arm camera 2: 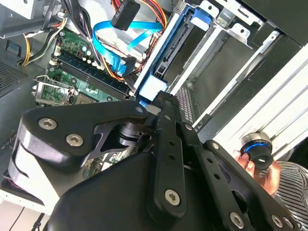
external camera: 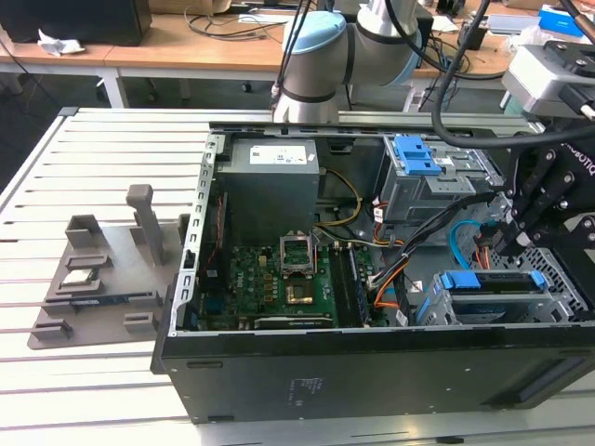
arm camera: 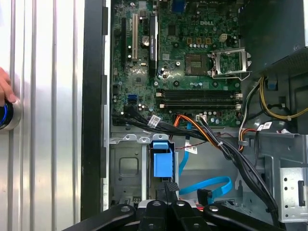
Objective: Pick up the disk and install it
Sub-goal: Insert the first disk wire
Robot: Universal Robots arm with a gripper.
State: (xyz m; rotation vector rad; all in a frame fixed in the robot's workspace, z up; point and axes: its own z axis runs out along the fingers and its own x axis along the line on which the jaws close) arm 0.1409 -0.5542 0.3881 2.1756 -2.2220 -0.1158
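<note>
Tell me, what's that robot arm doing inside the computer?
The robot arm's end effector is down over the drive bay at the exterior view's right end of the open computer case. The disk, with its blue bracket, sits in that bay right under the end effector. The motherboard and a bundle of cables lie beside it. A person's hand rests on a round knob at the table's edge.

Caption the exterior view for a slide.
Robot gripper poised over the blue-bracketed disk in the open computer case on a slatted table.
</note>
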